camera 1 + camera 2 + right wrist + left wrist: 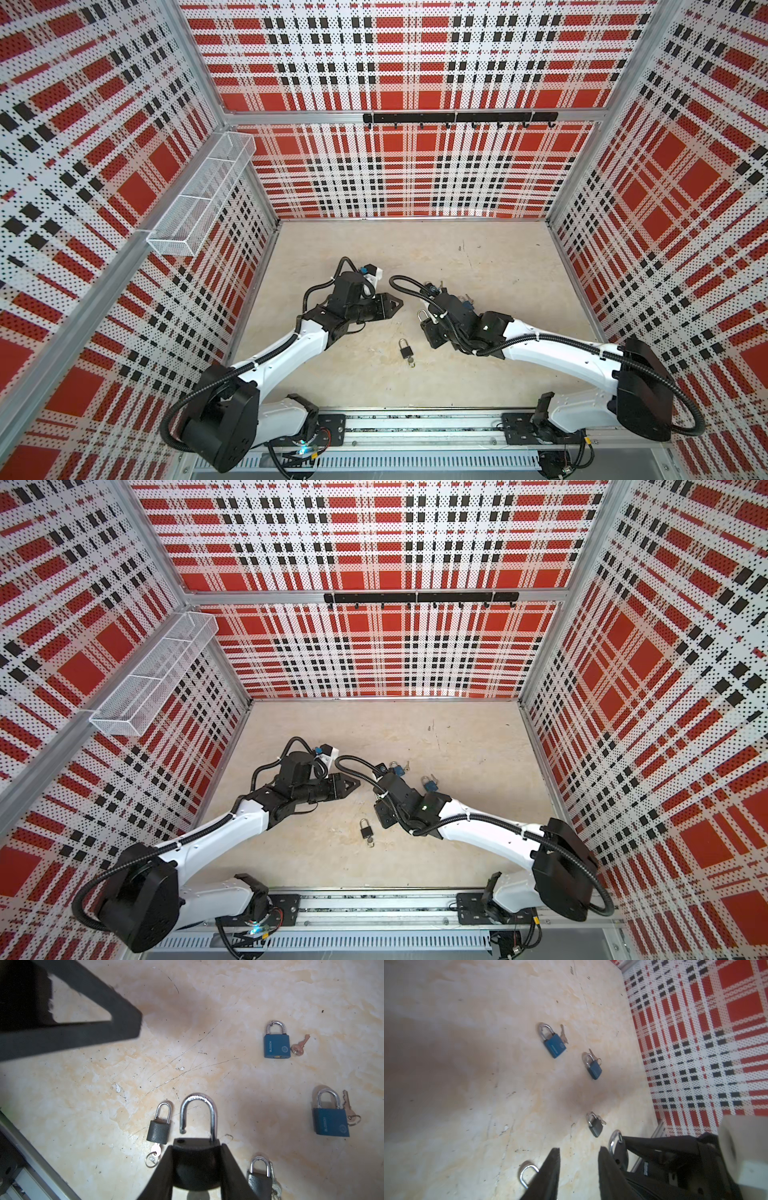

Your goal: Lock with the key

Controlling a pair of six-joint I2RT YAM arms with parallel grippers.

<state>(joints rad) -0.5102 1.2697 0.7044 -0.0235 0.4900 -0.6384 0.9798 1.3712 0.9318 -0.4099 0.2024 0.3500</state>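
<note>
Right wrist view shows the large grey padlock [196,1159] clamped by its body between the fingers of the right gripper [197,1146]. Its steel shackle is open, with one leg free of the body, and points away from the wrist. In a top view this padlock [423,316] is held over the beige table [519,291], around the middle and slightly right of centre. Just to its left, a little nearer the front rail, a small grey padlock [405,351] lies flat with its shackle closed. A key [155,1150] on a ring sits in its keyhole. The left gripper [397,304] hovers left of the held lock, apart from it. In the left wrist view its fingers [554,1167] stand parted with bare table between them, grasping nothing. A third grey padlock [259,1183] lies just beside the right gripper. Farther back, a blue padlock [397,769] and a second blue padlock [430,785] lie flat, shackles closed, each with a key beside it.
</note>
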